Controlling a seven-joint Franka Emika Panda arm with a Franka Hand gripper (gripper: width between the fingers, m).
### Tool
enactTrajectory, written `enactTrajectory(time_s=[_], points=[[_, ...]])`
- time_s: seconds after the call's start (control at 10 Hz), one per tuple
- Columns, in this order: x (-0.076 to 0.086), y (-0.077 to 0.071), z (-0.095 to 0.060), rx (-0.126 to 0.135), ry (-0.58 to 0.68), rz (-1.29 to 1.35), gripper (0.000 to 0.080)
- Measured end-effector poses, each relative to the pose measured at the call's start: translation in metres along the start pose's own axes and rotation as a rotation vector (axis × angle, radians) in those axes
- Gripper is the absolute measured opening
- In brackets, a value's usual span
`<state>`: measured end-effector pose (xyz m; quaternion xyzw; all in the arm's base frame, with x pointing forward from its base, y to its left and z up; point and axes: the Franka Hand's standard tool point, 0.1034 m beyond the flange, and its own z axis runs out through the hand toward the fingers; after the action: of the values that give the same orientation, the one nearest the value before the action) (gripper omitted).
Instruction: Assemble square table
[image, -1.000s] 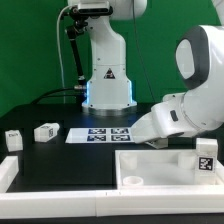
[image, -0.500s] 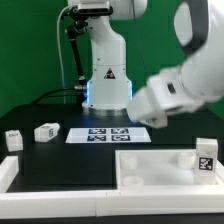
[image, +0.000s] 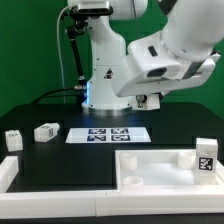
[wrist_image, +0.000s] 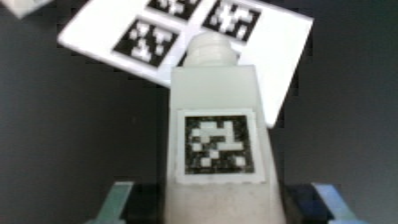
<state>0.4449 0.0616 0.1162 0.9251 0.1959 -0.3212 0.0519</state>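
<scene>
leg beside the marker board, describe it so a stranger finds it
Find the marker board before the robot base. Off its end, toward the exterior view's left, lies a short white tagged leg; the other leg stands farther left.

Four tagged white legs, one square panel, one marker board, one arm.

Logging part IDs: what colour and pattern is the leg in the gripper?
White leg with a black-and-white square tag; wrist view shows it best.

white leg w/ b&w tag
</scene>
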Motion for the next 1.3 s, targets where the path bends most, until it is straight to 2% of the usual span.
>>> enactTrajectory(time_s=[0.1, 0.2, 0.3, 0.4, 0.5, 0.7, 1.0, 1.1, 1.2, 1.3], points=[[0.0, 0.003, -0.004, -0.006, 0.071, 0.002, 0.0291], [0.008, 0.015, -0.026, -0.007, 0.162, -0.005, 0.0291], [0.018, 0.035, -0.059, -0.007, 0.303, 0.013, 0.0291], [0.014, 0.05, -0.079, -0.018, 0.37, 0.011, 0.0291], [0.012, 0.057, -0.091, -0.031, 0.453, 0.018, 0.0291], [0.016, 0.057, -0.085, -0.05, 0.575, 0.019, 0.0291], [0.019, 0.062, -0.087, -0.069, 0.767, 0.03, 0.0291], [0.026, 0.064, -0.087, -0.067, 0.852, 0.035, 0.0291], [0.037, 0.067, -0.081, -0.05, 0.898, 0.043, 0.0291], [0.045, 0.073, -0.086, -0.029, 0.921, 0.046, 0.0291]])
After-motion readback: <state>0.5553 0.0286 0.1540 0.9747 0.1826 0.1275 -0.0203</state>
